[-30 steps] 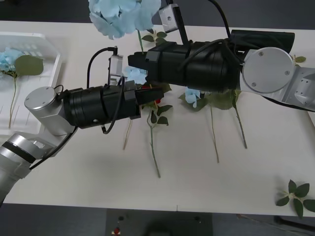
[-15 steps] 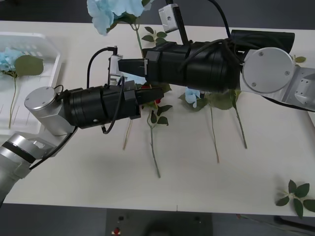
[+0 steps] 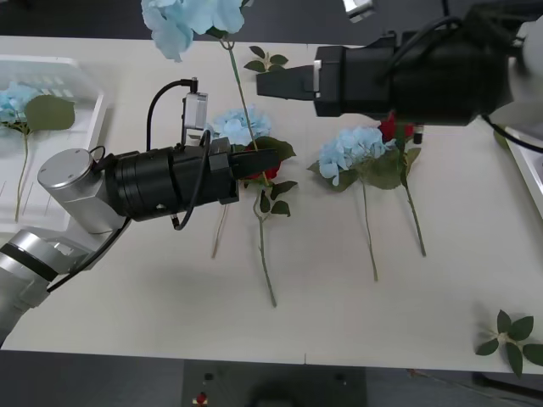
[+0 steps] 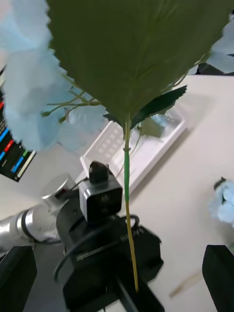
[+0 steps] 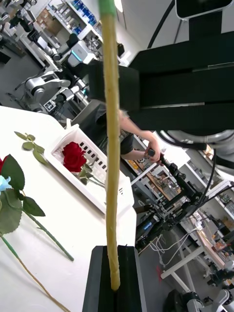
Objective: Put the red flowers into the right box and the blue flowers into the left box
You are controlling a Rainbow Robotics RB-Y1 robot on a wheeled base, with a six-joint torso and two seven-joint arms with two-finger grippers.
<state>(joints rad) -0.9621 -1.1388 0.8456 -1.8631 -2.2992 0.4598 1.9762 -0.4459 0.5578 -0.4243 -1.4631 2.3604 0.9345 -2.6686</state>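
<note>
My left gripper [image 3: 265, 161] is shut on the thin stem of a blue flower [image 3: 182, 17]. The flower stands up and back, with its pale head above the table's far edge. In the left wrist view the stem [image 5: 109, 146] rises from between the black fingers [image 5: 97, 280]. My right gripper [image 3: 273, 85] is open and apart from the stem, to its right. Its fingers [image 4: 17, 278] are clear of the flower's big leaf [image 4: 131, 53]. The left box [image 3: 81, 72] holds a blue flower [image 3: 15, 102]. A red rose [image 5: 73, 155] lies in the right box [image 5: 105, 183]. On the table lie blue flowers [image 3: 237, 125], [image 3: 352, 148] and red roses [image 3: 270, 174], [image 3: 392, 129].
Loose green leaf sprigs lie at the table's front right [image 3: 512, 335] and at the back middle [image 3: 267, 61]. The right box's corner [image 3: 530, 174] shows at the right edge. Long stems [image 3: 265, 254] trail toward the table's front.
My right gripper has let go of the blue flower's stem and drawn back to the right. The left gripper still holds the stem. A blue flower and a rose on the table came into view.
</note>
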